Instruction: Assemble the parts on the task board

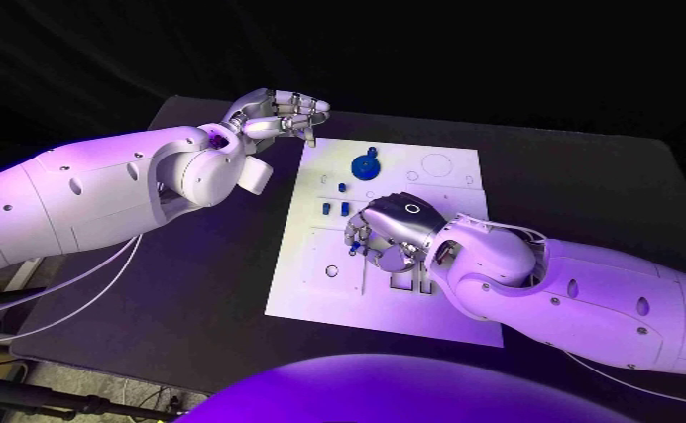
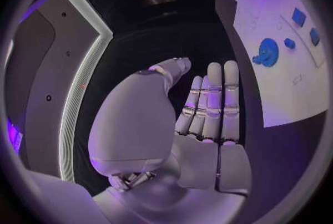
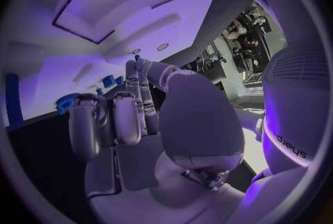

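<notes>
The white task board (image 1: 322, 284) lies in the middle of the black table. A round blue part (image 1: 366, 165) sits near its far edge, and two small blue parts (image 1: 335, 208) stand side by side further in. My right hand (image 1: 389, 230) hovers low over the board's middle with its fingers curled. A small blue part (image 3: 146, 58) shows pinched at its fingertips, also seen as a blue speck (image 1: 353, 245) from above. My left hand (image 1: 279, 114) is raised by the board's far left corner, fingers (image 2: 215, 102) straight and holding nothing. The round blue part (image 2: 267, 51) lies to the right of it.
Dark rectangular slots (image 1: 411, 284) sit in the board beside my right wrist, and a round hole (image 1: 332, 270) lies near its left edge. More small blue parts (image 2: 299, 16) rest on the board. Bare black table (image 1: 214, 264) stretches to the board's left and far right.
</notes>
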